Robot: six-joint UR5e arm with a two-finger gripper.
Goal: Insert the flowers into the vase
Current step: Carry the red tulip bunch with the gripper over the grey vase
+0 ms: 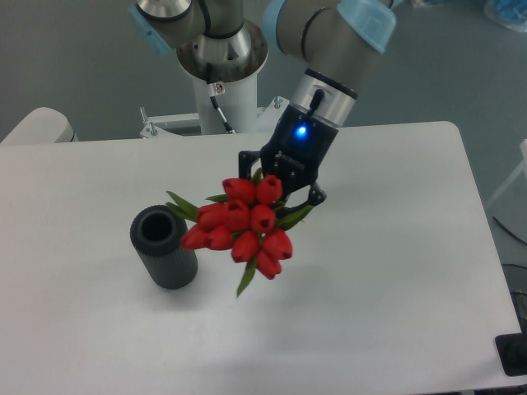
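Black and lit with a blue lamp, the gripper [280,183] is clamped on the flowers [239,226], holding the red bunch tilted in the air above the white desk [395,271], buds facing the camera and green leaves sticking out. Just left of the bunch stands the dark grey vase [163,246], upright, mouth open, its rim near the leftmost bud.

At frame centre the tool [280,177] grips the flowers [239,226] above the white worktop [395,247], buds facing the camera, green leaves sticking out left and down. The vase [163,247] stands upright at centre left, just beside the leftmost bud, its mouth open and hollow
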